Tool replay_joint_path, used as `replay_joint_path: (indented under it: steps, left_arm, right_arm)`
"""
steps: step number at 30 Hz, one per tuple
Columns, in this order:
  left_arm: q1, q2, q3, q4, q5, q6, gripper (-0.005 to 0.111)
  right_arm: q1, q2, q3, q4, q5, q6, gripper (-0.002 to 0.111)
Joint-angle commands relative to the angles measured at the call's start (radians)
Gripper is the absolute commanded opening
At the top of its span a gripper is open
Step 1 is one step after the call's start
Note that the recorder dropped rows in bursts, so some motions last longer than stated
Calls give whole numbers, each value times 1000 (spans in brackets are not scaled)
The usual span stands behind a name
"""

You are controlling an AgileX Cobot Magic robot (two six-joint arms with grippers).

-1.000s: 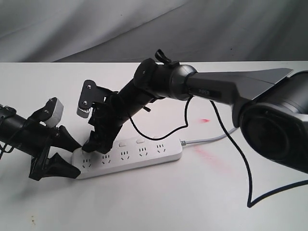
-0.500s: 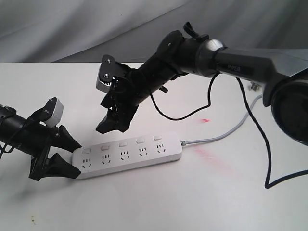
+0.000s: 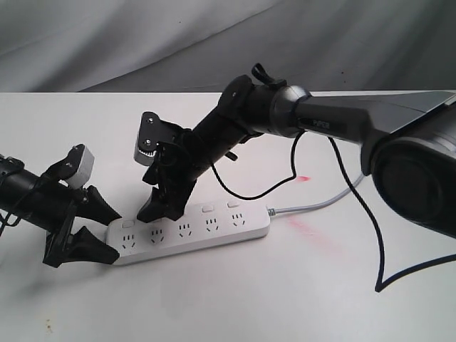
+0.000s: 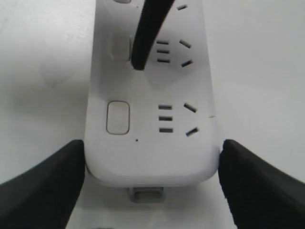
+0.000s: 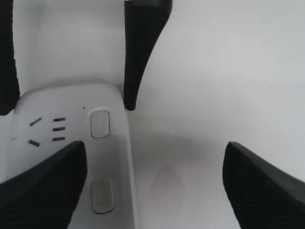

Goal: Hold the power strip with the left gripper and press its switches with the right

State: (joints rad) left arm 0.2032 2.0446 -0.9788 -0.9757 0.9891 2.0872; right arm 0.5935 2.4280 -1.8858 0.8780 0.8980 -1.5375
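Lying flat and face up on the white table (image 3: 285, 299), the power strip (image 3: 214, 231) looked like a rigid, light bar of smooth plastic. It would probably skate across the surface under a sideways push rather than bend. The sensible place to hold it was across its narrow width at one end, clear of the buttons. That was where the left gripper (image 3: 100, 229) sat, its two wedge fingers pressed against opposite edges of the strip's rounded end, clamped on it.

The strip's long axis ran from that clamped end out to the far end, where the grey cord (image 3: 313, 205) left it, so the cord end pointed away from the left gripper. The switches (image 3: 207, 209) formed a row along one long edge, the sockets along the other.

The right gripper (image 3: 162, 210) stood over the strip near its clamped end with its fingers spread wide apart. One fingertip (image 4: 140, 62) was down at the second switch from that end, touching its edge. Whether the switch was pushed in could not be told. The first switch (image 4: 118, 117) lay uncovered.
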Motion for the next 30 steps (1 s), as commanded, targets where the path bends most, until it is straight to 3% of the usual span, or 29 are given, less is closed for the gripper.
replay_joint_path:
  steps: [1, 30]
  left_arm:
    - [-7, 5, 1, 20, 1, 6, 56]
    - [-7, 5, 1, 20, 1, 6, 56]
  right_arm:
    - [-1, 4, 5, -16, -31, -1, 73]
    - [-24, -15, 5, -64, -14, 38, 73]
